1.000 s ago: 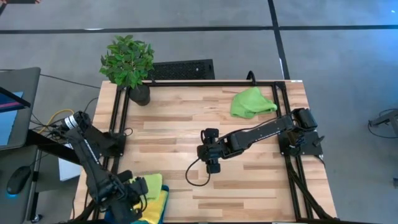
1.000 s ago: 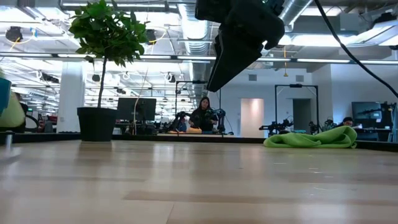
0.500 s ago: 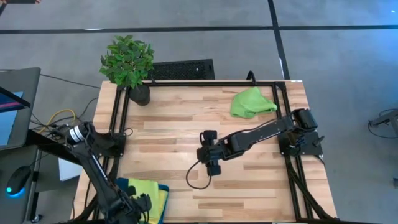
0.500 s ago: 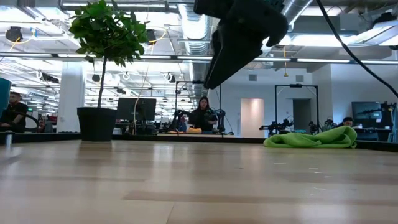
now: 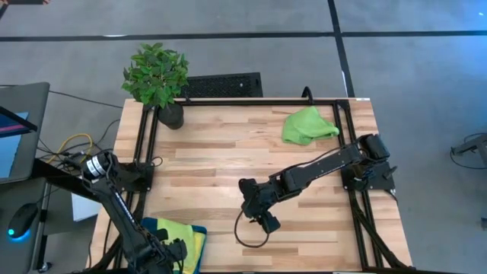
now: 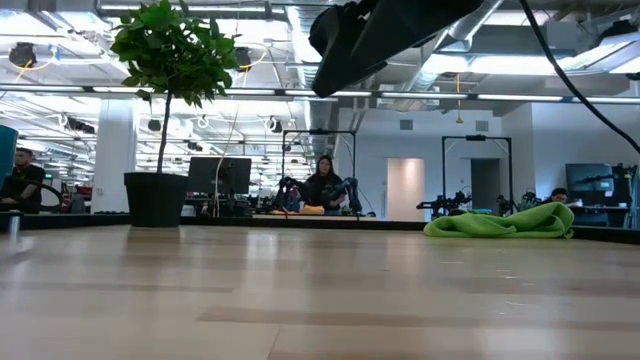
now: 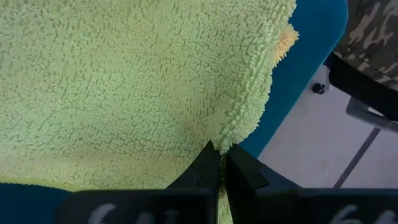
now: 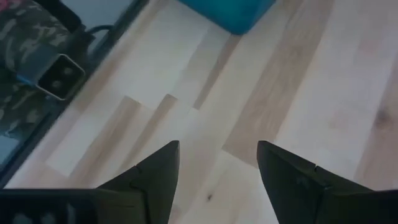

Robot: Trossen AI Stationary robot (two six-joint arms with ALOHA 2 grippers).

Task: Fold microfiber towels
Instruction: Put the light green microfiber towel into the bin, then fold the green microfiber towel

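Note:
A lime green towel (image 7: 124, 81) lies spread on top of a yellow towel (image 7: 285, 42) in the dark teal tray (image 7: 308, 62) at the table's near left corner. My left gripper (image 7: 221, 155) stands over that stack (image 5: 183, 236) and is shut on the green towel's edge. A second lime green towel (image 5: 307, 125) lies crumpled on the table at the far right. My right gripper (image 5: 263, 219) hangs open above the bare middle of the table, holding nothing. My left gripper pinches the top lime green towel at its fluffy edge (image 7: 225, 138), near a corner, between its two shut fingers. The fingers come steeply from above. The rest of the towel lies flat and slack on the stack in the tray.
A potted plant (image 5: 157, 80) stands at the far left corner. A black frame rail (image 5: 144, 137) runs round the table. A cable loop (image 5: 247, 232) hangs under the right arm. Bare wood (image 5: 213, 164) lies between the two arms. People sit in the room beyond the table (image 6: 322, 190).
My left gripper has sunk toward the near edge and stayed shut. The lime green towel, bunched under it before, now lies spread flat on the stack. My right gripper has swung toward the near edge and turned about, its fingers still open.

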